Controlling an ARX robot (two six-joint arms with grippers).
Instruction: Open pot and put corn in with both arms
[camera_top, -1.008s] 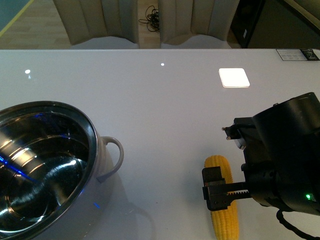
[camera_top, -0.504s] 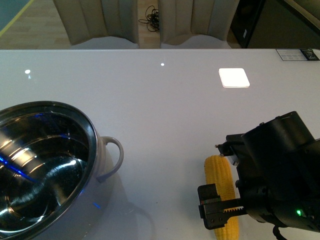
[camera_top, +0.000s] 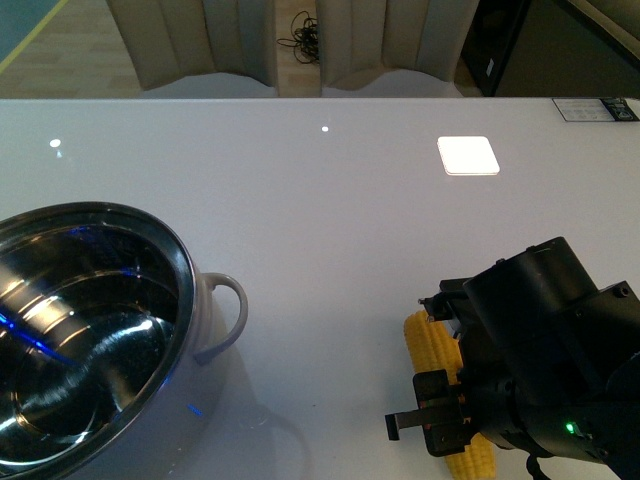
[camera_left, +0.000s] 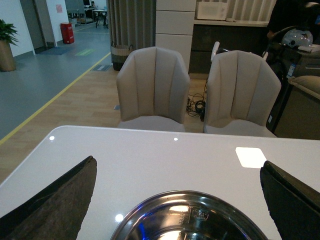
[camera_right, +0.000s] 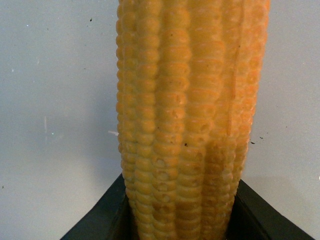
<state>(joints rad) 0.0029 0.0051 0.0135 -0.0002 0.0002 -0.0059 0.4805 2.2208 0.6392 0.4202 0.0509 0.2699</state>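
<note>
The pot (camera_top: 70, 330) stands uncovered at the table's near left, cream outside with a shiny steel inside and a loop handle (camera_top: 228, 315). The yellow corn (camera_top: 428, 345) lies at the near right. My right gripper (camera_top: 452, 412) sits over it, shut on the corn. In the right wrist view the corn (camera_right: 185, 115) fills the middle, with black fingers (camera_right: 102, 220) pressed against both sides of it. My left gripper (camera_left: 175, 200) hangs open above the pot's rim (camera_left: 150, 207), and its dark fingers (camera_left: 50, 205) stand far apart with nothing between them.
Two beige chairs (camera_left: 155, 85) stand behind the table's far edge. A bright square of reflected light (camera_top: 467, 155) lies on the white tabletop at the far right. A printed sheet (camera_top: 595, 108) sits at the far right corner.
My right arm has moved down and toward me along the corn, covering more of it. The corn's far end has shifted slightly left. The pot has not moved.
</note>
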